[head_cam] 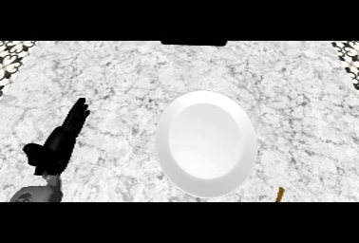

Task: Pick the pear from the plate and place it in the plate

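marble counter (140,71), white plate (205,144), left hand (60,142) resting.

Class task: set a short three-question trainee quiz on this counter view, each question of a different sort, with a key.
1. True or false: a pear lies on the white oval plate.
2. Which hand shows at the view's left edge: A the left hand, B the right?
3. Fill in: the plate rests on a grey ___ counter.

Key: 1 false, the plate holds nothing; 2 A, open, fingers straight; 3 marble.
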